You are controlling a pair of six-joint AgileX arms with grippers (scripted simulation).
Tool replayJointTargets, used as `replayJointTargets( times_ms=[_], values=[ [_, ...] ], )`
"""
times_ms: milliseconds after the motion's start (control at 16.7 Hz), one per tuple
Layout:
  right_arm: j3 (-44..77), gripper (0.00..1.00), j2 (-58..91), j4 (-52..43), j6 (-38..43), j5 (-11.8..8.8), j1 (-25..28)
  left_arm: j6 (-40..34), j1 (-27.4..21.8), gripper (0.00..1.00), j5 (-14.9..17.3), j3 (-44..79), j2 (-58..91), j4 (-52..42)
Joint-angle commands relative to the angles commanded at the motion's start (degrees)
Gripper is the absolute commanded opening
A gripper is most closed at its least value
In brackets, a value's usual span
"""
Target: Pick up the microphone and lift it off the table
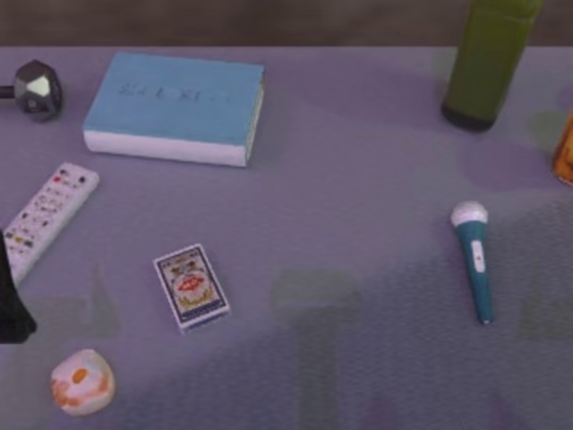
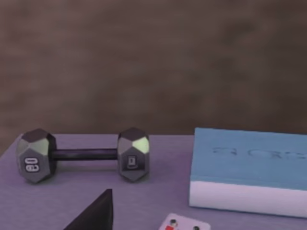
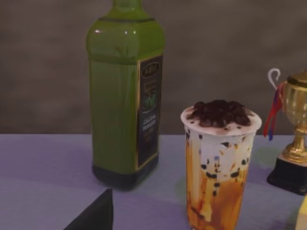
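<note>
Your slim teal-handled, white-headed microphone (image 1: 474, 258) lies flat on the purple-grey counter (image 1: 358, 179), right side, untouched; I cannot tell either end effector's state.

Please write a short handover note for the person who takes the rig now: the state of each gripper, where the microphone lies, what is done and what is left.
Left arm: parked at the top view's left edge, beside the white remote; only a dark part of it shows, so its grip cannot be judged.
Right arm: not seen in the top view; its wrist camera faces the green bottle and the bubble tea cup.
Microphone: lying flat on the table, right side, white head toward the bottle, teal handle toward the near edge, nothing touching it.
Done: nothing yet.
Left: reach, grip the handle, lift. The right arm looks the closer one.
</note>
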Motion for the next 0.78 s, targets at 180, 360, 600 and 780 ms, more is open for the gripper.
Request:
replayJointTargets(
  times_ms=[180, 360, 600, 780],
  values=[
    [0.6, 1.0, 0.6, -0.4, 0.2, -0.1, 0.3, 0.0, 0.0, 1.0, 0.0, 0.0, 0.0, 0.0],
    [5.1, 1.0, 6.1, -3.5, 1.7, -0.2, 2.1, 0.0, 0.0, 1.0, 0.0, 0.0, 0.0, 0.0],
    [16.0, 1.0, 21.7, -11.4, 5.5, 0.2, 5.8, 0.0, 0.0, 1.0, 0.0, 0.0, 0.0, 0.0],
    [26.2, 1.0, 37.7, -18.9, 9.2, 0.8, 8.9, 0.0, 0.0, 1.0, 0.0, 0.0, 0.0, 0.0]
  ],
)
